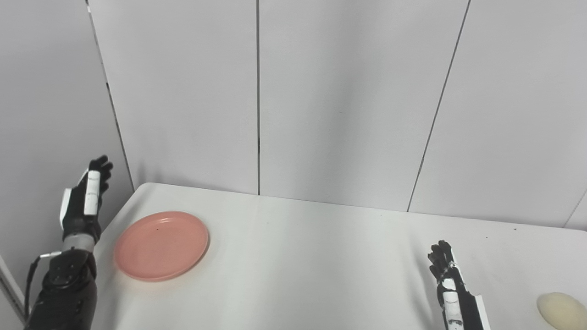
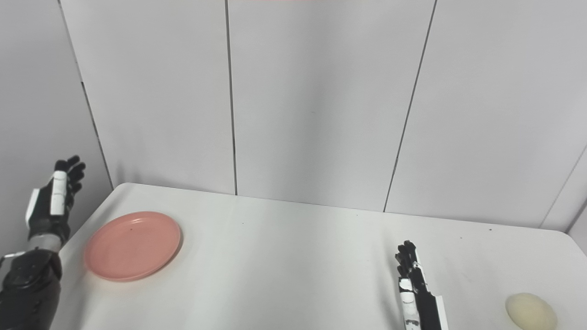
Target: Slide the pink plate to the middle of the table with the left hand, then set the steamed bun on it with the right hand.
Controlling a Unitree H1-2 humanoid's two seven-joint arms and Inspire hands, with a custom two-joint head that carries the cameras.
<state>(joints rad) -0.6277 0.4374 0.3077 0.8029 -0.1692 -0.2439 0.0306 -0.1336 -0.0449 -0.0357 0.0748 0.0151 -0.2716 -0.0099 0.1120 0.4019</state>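
so nothing's been touched yet imo. the pink plate sits flat at the lower left of the frame, near the table edge, nowhere near the middle. left hand is raised off the table's left side, fingers spread and holding nothing, looks parked outboard so it can push the plate rightward. right hand at lower right is empty too, fingers straight and pointing up-frame, waiting. steamed bun lies in the bottom right corner, a pale oval, long axis running roughly left-right. plate's round, so no real heading
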